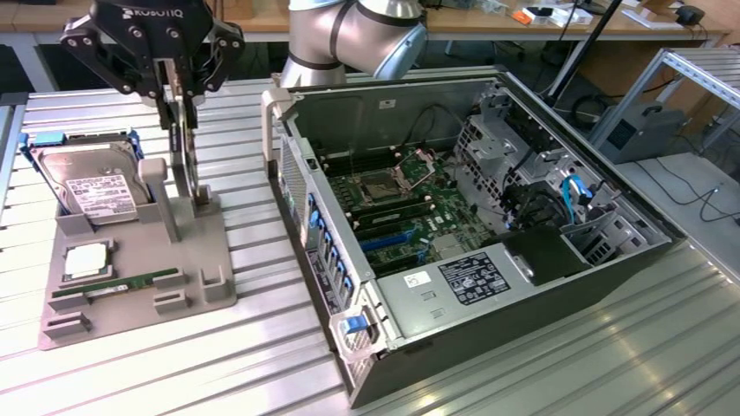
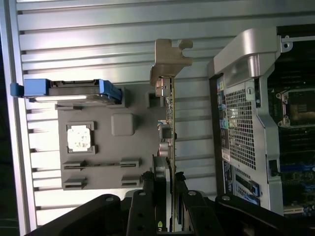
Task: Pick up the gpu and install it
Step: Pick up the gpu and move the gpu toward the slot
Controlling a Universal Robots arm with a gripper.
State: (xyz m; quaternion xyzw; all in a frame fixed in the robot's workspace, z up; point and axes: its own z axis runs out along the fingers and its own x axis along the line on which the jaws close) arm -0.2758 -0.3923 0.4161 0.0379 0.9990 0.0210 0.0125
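Slatted tabletop [image 1: 255, 364], gpu [image 2: 173, 118] edge-on in hand [image 2: 165, 182]

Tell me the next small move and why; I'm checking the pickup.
Probably move toward the open computer case: the gripper appears closed on the graphics card, which hangs upright, clear of the gray holder.

You're in a robotics lab or workshop. A ribbed metal bench [image 1: 555, 364] carries an opened desktop computer case [image 1: 382, 100] and a grey parts fixture [image 1: 208, 260]. An industrial robot arm [image 1: 359, 35] stands behind them, with wooden worktables [image 1: 497, 28] and an aluminium-profile frame [image 1: 705, 54] beyond.
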